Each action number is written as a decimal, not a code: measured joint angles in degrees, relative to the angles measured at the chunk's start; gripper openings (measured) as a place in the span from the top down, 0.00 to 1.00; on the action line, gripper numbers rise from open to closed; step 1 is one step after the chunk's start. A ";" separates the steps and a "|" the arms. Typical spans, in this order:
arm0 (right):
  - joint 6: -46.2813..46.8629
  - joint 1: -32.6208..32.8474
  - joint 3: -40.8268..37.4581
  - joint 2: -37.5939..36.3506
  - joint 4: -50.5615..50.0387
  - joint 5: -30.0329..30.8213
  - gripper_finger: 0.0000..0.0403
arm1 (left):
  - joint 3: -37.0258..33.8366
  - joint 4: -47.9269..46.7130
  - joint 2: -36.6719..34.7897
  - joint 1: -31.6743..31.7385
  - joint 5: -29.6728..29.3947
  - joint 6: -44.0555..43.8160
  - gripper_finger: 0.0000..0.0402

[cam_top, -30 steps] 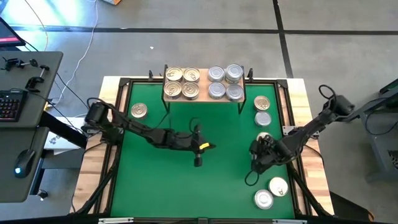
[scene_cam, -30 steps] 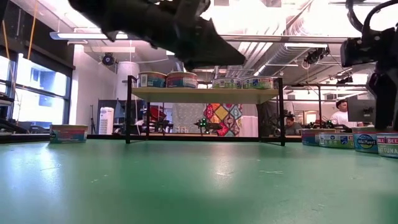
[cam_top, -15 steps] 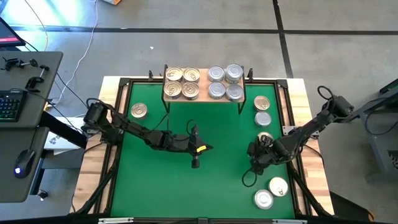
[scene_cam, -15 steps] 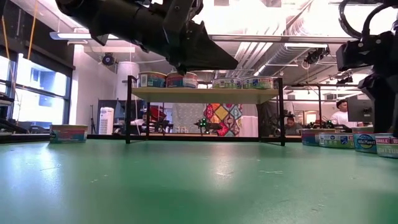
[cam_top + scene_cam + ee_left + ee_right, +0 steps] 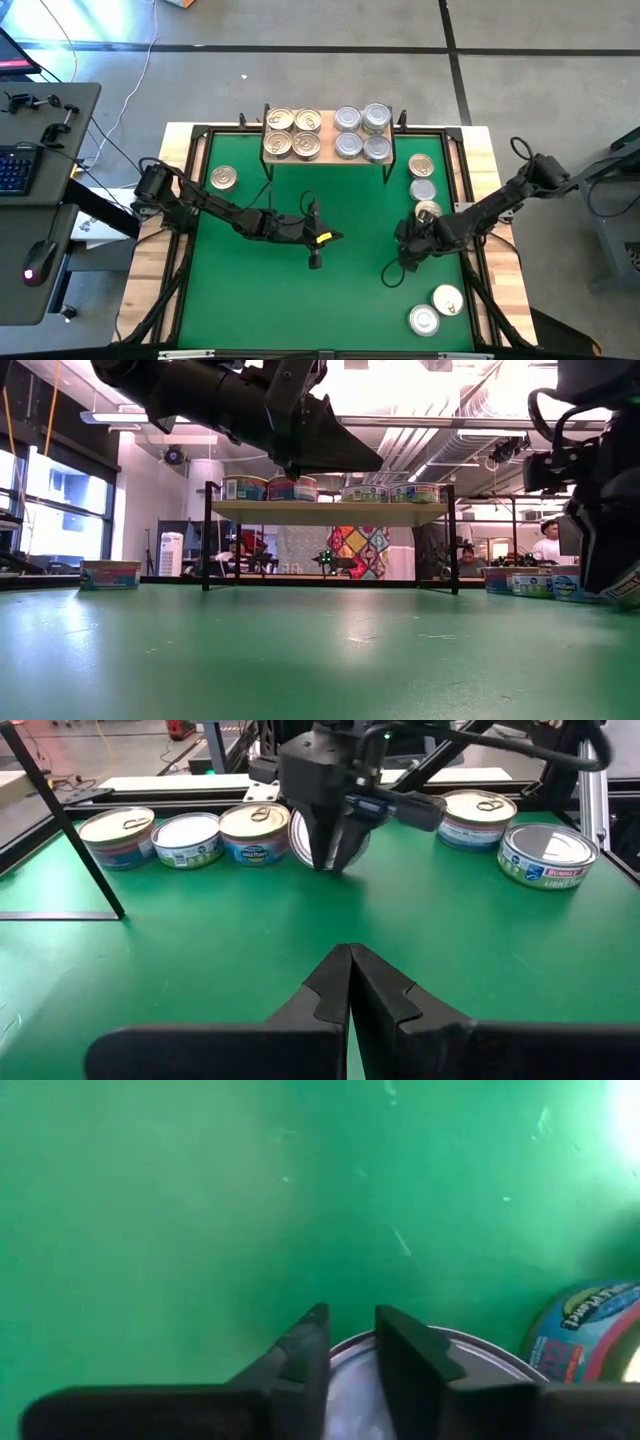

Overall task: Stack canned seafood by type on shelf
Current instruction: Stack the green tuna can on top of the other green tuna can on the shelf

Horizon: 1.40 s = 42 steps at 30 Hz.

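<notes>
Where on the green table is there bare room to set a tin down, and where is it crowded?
Bare green lies between the left gripper and the table's near edge, and left of it below the lone gold tin. It is crowded along the right edge, where the right gripper works among tins, and on the full shelf.

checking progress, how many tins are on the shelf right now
8 visible: four gold-lidded tins on the shelf's left half, four silver-lidded tins on its right half, in two-by-two squares. Any stacked beneath would be hidden from above.
</notes>
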 joint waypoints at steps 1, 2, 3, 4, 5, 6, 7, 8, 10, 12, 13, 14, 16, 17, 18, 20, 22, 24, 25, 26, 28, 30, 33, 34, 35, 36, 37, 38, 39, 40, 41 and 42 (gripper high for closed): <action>-0.85 0.03 0.57 0.08 -0.12 0.01 0.83 | 0.00 0.02 0.00 0.00 0.00 0.00 1.00; -1.82 0.04 1.44 0.11 0.03 0.33 0.85 | 0.00 0.04 0.00 0.00 0.00 0.00 1.00; -2.75 0.04 2.49 0.10 0.36 0.91 0.86 | 0.00 0.08 0.00 0.00 0.00 0.00 1.00; -3.54 0.07 3.48 0.02 0.66 1.34 0.87 | 0.00 0.10 0.00 0.00 0.00 0.00 1.00; -4.61 0.07 4.22 0.00 0.57 1.48 0.89 | 0.00 0.14 0.00 0.00 0.00 0.00 1.00; -4.94 0.07 4.79 0.03 0.01 1.54 0.90 | 0.00 0.10 0.00 0.00 0.00 0.00 1.00; -5.09 0.07 5.32 0.05 -0.50 1.56 0.91 | 0.00 0.08 0.00 0.00 0.00 0.00 1.00; -5.07 0.16 5.99 0.05 -1.11 1.60 0.91 | 0.00 -0.02 0.00 0.00 0.00 0.00 1.00; -4.37 0.73 7.17 0.01 -3.95 1.82 0.93 | 0.00 -0.46 0.00 0.00 0.00 -0.28 1.00; -2.41 1.58 7.89 0.02 -7.24 1.86 0.94 | 0.00 -0.89 0.00 -0.03 0.00 -1.48 1.00; -1.16 2.02 8.30 0.02 -8.46 1.94 0.94 | 0.00 -0.94 0.02 -0.04 0.00 -1.83 1.00; 0.10 2.50 8.66 0.00 -9.38 1.98 0.95 | 0.00 -0.93 0.02 -0.02 0.02 -1.94 1.00; 1.59 3.31 8.91 0.00 -10.63 2.04 0.95 | 0.00 -0.93 0.02 -0.02 0.02 -1.92 1.00; 1.64 3.54 8.91 0.00 -10.58 2.46 0.95 | 0.00 -0.93 0.02 -0.01 0.02 -1.92 1.00; 1.61 3.71 8.91 0.00 -10.34 3.11 0.95 | 0.00 -0.93 0.02 0.03 0.01 -1.92 1.00; 0.92 3.69 8.91 0.00 -10.29 4.46 0.95 | 0.01 -0.93 0.02 0.04 0.01 -1.92 1.00; -0.26 3.17 8.91 0.00 -10.29 4.99 0.95 | 0.02 -0.95 0.02 0.04 0.02 -1.95 1.00; -0.30 2.86 8.91 -0.02 -10.31 5.01 0.95 | 0.01 -0.95 0.02 0.04 0.01 -1.94 1.00; -0.07 2.82 8.91 -0.02 -10.29 5.06 0.95 | 0.00 -0.97 0.02 0.04 0.00 -1.92 1.00; 0.22 2.84 8.94 -0.02 -10.27 5.00 0.95 | 0.00 -0.97 0.02 0.04 0.02 -1.95 1.00; 1.08 2.90 8.94 -0.02 -10.14 4.37 0.95 | 0.00 -0.97 0.02 0.04 0.02 -1.95 1.00; 1.98 3.30 8.96 -0.02 -10.09 2.52 0.95 | 0.02 -0.96 0.02 0.04 0.02 -1.95 1.00; 3.10 4.04 8.96 -0.02 -10.02 1.71 0.95 | 0.02 -0.97 0.02 0.04 0.02 -1.97 1.00; 3.11 4.21 8.96 -0.04 -10.00 1.67 0.95 | 0.02 -0.97 0.02 0.04 0.02 -1.97 1.00; 3.11 4.26 8.96 -0.04 -9.98 1.60 0.95 | 0.02 -0.97 0.02 0.04 0.02 -1.97 1.00; 3.14 4.25 8.96 -0.04 -9.93 1.52 0.95 | 0.02 -0.97 0.02 0.04 0.02 -1.97 1.00; 3.30 4.24 8.96 -0.04 -9.78 1.52 0.95 | 0.02 -0.97 0.02 0.04 0.02 -1.97 1.00; 3.43 4.24 8.97 -0.04 -9.65 1.52 0.95 | 0.02 -0.97 0.02 0.04 0.02 -1.97 1.00; 3.60 4.23 8.98 -0.05 -9.64 1.50 0.95 | 0.02 -0.97 0.02 0.04 0.02 -1.97 1.00; 3.67 4.34 8.98 -0.06 -9.70 1.26 0.95 | 0.02 -0.97 0.02 0.04 0.02 -1.99 1.00; 3.84 4.56 8.98 -0.06 -9.80 0.82 0.95 | 0.02 -0.97 0.02 0.04 0.02 -1.99 1.00; 4.42 4.98 8.98 -0.06 -10.04 0.45 0.95 | 0.02 -0.97 0.02 0.04 0.02 -1.99 1.00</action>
